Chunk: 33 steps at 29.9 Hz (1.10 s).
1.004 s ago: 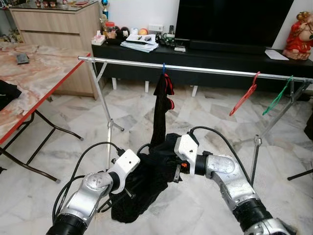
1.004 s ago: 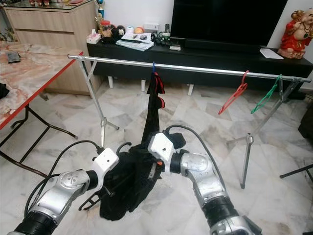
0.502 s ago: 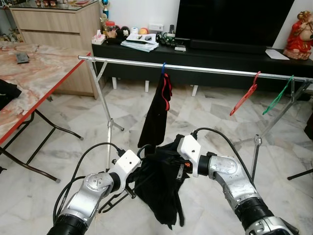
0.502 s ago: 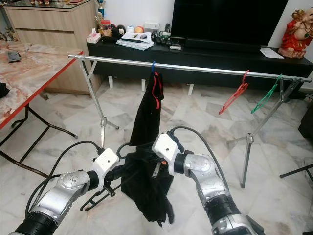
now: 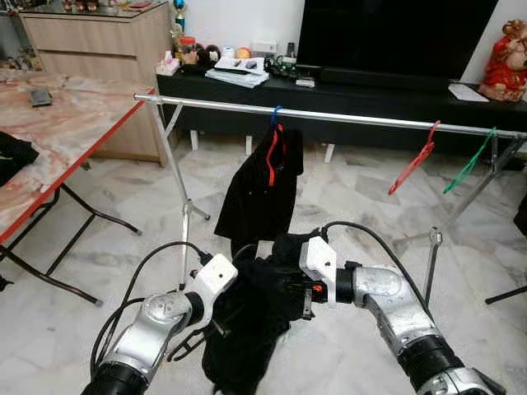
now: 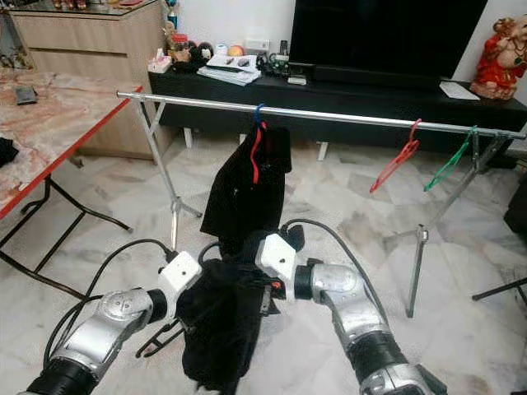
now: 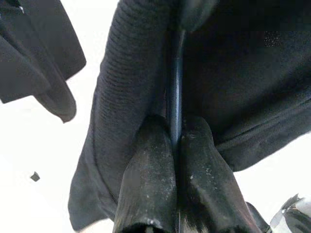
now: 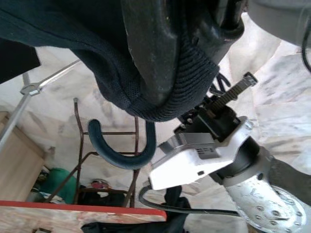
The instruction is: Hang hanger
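Fingers [image 7: 167,184] of the left gripper [image 7: 174,145] are pressed together on a thin dark rod — the wire of the hanger [image 7: 175,97] — with black knitted cloth of the garment [image 7: 243,73] bunched on both sides of it. That is the left wrist view, and it leaves little doubt that this grip is firm.

From the right wrist view, one broad black finger [image 8: 150,58] of the right gripper is wrapped in the knit, and below it hangs the hanger's dark curved hook [image 8: 121,155], free of any rail. Whether the right fingers are closed on cloth or merely draped by it, I cannot tell.

From the left eye view, both silver arms meet low in front of the robot, the left gripper [image 5: 216,309] and the right gripper [image 5: 306,292] either side of the black garment, which sags toward the marble floor [image 5: 99,247]. Beyond them runs the metal clothes rail [image 5: 370,121], already bearing another dark garment on a blue hanger [image 5: 270,156], plus a bare red hanger [image 5: 414,159] and a green hanger [image 5: 468,162] further right. A tabletop [image 5: 58,123] stands to the left.

As I judge it, the step in hand is fitting the garment onto the hanger (the hanging itself is not yet done). Next comes a lift well above the present height, hook turned to face the rail, then lowered over a bare stretch of it.
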Motion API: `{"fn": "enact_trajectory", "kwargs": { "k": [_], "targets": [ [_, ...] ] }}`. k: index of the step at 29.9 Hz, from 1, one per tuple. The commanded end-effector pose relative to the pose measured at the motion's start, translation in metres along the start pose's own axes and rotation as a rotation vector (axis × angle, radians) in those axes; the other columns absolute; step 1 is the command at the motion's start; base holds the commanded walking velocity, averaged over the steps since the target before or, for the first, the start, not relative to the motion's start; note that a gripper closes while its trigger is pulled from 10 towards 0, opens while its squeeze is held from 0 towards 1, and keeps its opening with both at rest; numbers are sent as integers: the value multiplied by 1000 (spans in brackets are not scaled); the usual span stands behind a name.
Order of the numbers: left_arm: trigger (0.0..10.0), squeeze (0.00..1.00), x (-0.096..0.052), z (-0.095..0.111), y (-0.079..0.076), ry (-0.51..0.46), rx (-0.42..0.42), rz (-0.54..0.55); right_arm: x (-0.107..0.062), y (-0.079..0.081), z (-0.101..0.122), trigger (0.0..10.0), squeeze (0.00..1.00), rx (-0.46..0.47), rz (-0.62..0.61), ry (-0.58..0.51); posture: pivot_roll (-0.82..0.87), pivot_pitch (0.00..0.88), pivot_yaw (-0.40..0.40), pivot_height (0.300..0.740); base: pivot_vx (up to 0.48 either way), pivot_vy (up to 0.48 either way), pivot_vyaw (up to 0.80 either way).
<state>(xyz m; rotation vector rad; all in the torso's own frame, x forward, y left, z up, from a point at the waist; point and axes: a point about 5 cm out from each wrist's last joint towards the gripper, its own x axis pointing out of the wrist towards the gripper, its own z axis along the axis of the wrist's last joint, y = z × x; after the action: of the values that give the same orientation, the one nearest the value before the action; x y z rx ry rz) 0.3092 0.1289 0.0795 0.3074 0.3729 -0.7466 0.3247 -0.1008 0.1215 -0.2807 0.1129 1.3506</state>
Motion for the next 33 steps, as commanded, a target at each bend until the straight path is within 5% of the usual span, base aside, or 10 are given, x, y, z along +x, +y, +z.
{"fn": "enact_trajectory", "kwargs": {
  "k": [1,2,5,20,27,33],
  "targets": [
    [10000,0,-1,12,0,-49,16,-7,-1,-1,9,10000,0,-24,26,-25,109,23,-62,740,0,0,0],
    [10000,0,-1,12,0,-49,16,-7,-1,-1,9,10000,137,-24,30,-29,107,23,-62,740,0,0,0],
    [10000,0,-1,12,-1,-50,16,-8,0,-1,9,10000,992,-25,35,-32,107,23,-62,740,0,0,0],
    [10000,0,0,12,-2,-53,11,-15,-6,1,11,10000,1000,-36,81,-23,101,22,-62,740,0,0,0],
    [10000,0,0,10,-2,-49,8,-14,-16,-3,-6,10000,1000,-84,21,154,96,21,-62,740,0,0,0],
    [10000,0,1,10,-1,-49,8,-12,-17,0,-5,10000,1000,-79,45,150,95,22,-63,740,0,0,0]
  ]
}}
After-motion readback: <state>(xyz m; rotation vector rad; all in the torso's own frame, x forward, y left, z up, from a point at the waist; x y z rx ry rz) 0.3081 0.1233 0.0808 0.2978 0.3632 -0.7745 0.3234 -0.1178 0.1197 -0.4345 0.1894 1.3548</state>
